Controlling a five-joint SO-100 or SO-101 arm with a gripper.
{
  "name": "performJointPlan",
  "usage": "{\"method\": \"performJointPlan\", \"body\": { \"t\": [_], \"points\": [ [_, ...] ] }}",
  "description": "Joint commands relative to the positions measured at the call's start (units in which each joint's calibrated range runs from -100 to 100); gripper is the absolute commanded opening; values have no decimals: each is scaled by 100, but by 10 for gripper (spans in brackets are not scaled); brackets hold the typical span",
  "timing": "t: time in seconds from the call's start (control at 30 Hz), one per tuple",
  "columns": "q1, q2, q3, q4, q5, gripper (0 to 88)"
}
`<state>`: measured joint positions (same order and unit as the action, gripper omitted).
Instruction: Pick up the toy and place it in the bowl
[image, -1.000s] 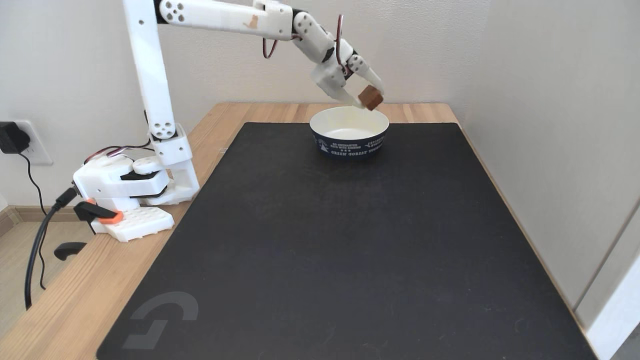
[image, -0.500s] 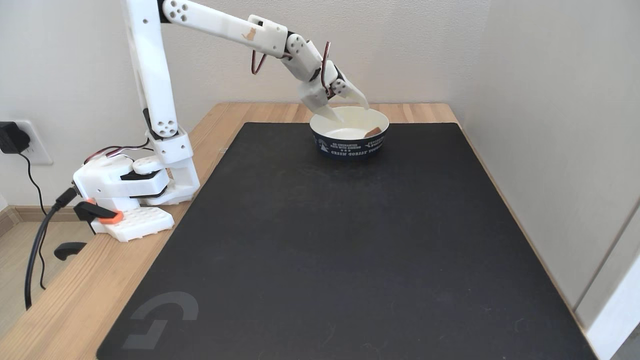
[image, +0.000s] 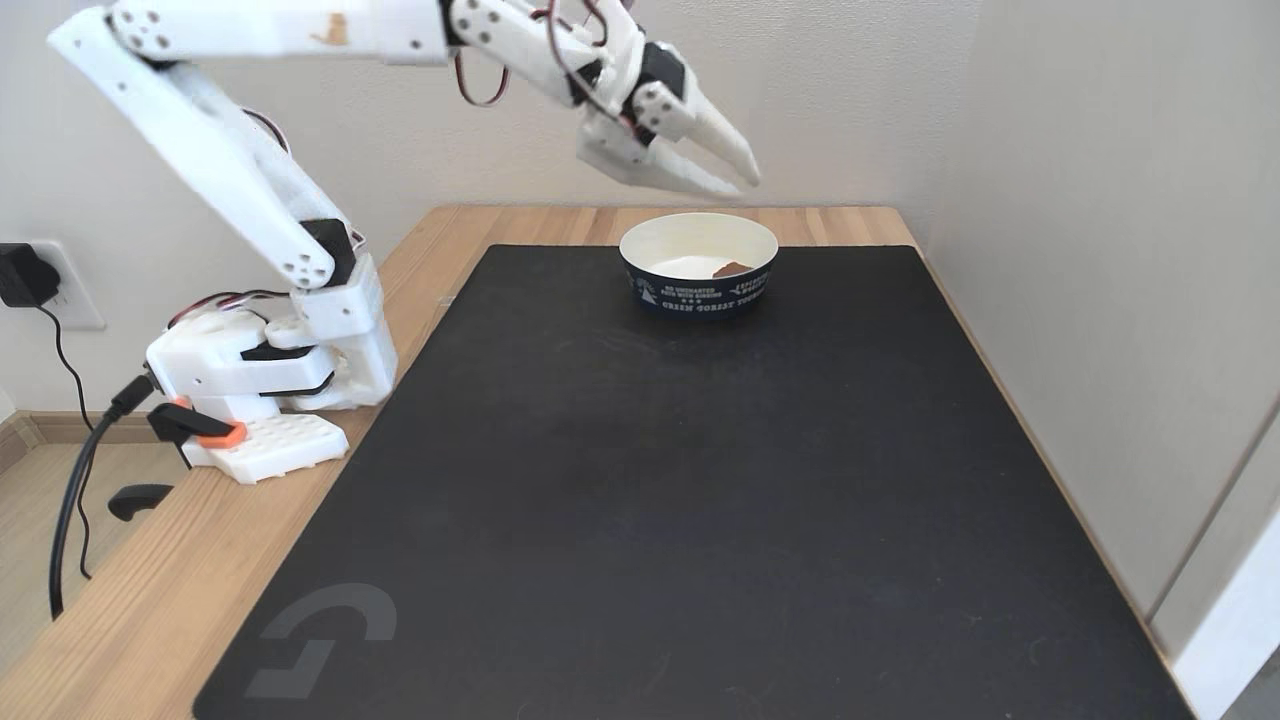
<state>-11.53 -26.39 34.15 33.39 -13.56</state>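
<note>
The reddish-brown toy (image: 732, 269) lies inside the bowl (image: 698, 290), by its right inner wall, with just its top showing over the rim. The bowl is cream-white inside and navy with white lettering outside, and it stands at the far end of the black mat. My white gripper (image: 745, 184) hangs in the air above the bowl's rim, pointing right and slightly down. Its fingers are a little apart and hold nothing.
A black mat (image: 690, 500) covers most of the wooden table (image: 140, 610). The arm's base (image: 265, 390) is clamped at the table's left edge, with cables hanging off it. Walls stand close behind and along the right side.
One second ago the gripper held the toy over the bowl. It opened and the toy dropped into the bowl. Since then the arm has risen and pulled back, empty.
</note>
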Motion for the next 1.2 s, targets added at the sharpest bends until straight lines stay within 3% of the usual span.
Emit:
{"method": "performJointPlan", "body": {
  "t": [0.0, 0.1, 0.23, 0.57, 0.87, 1.17],
  "points": [
    [931, -1600, 1691, -604, 855, 25],
    [1575, -2942, 3259, -1248, 1362, 25],
    [1759, -4201, 4440, -1248, 1351, 25],
    [1650, -7294, 6441, 937, 1398, 25],
    [1684, -7302, 6531, 2021, 1393, 25],
    [1609, -7302, 6522, 2029, 1356, 25]
  ]
}}
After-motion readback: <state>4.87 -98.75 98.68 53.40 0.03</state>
